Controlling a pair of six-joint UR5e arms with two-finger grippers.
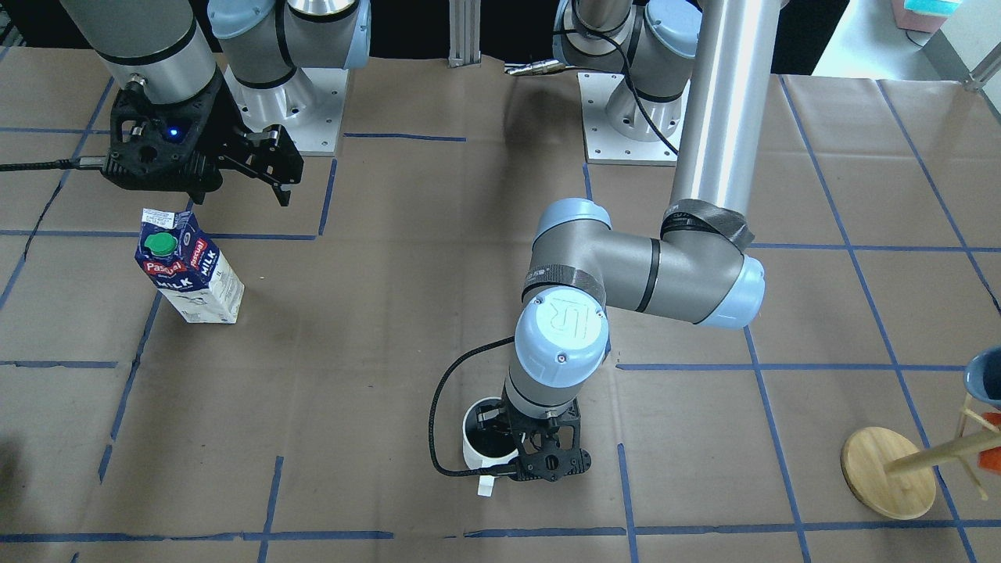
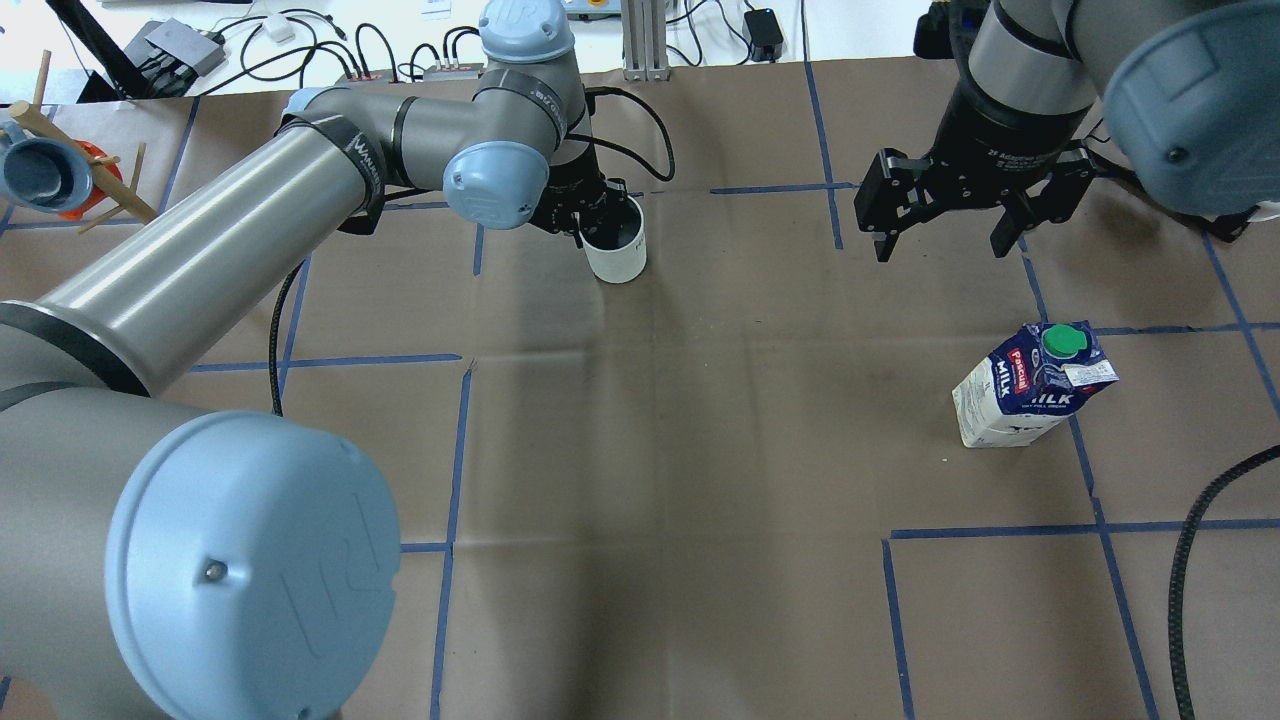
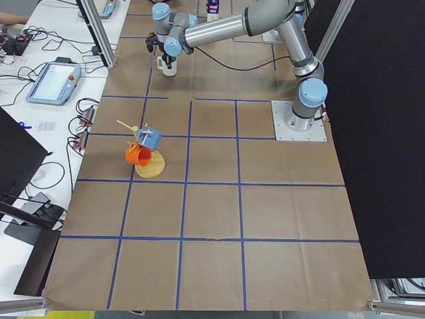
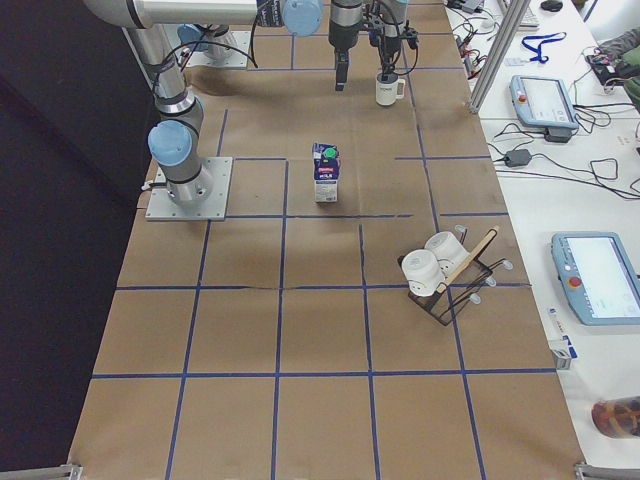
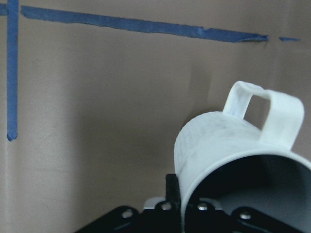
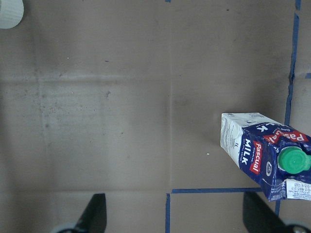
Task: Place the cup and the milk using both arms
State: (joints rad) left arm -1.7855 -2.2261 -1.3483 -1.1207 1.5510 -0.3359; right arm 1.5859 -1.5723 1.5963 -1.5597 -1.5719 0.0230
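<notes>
The white cup (image 1: 486, 452) stands on the brown paper near the table's far side, its squarish handle pointing away from the robot. My left gripper (image 1: 508, 438) is shut on the cup's wall, one finger inside the rim and one outside; the cup (image 5: 228, 150) fills the left wrist view's lower right. It also shows in the overhead view (image 2: 620, 250). The milk (image 1: 190, 270) stands upright, blue top and green cap, on the robot's right side (image 2: 1030, 392). My right gripper (image 2: 940, 240) hangs open and empty above the table, apart from the milk (image 6: 262, 153).
A wooden mug tree (image 1: 887, 473) with a blue cup (image 1: 985, 375) stands at the table's left end. A black rack with white cups (image 4: 440, 270) stands at the right end. The two arm bases (image 1: 626, 125) sit at the robot's edge.
</notes>
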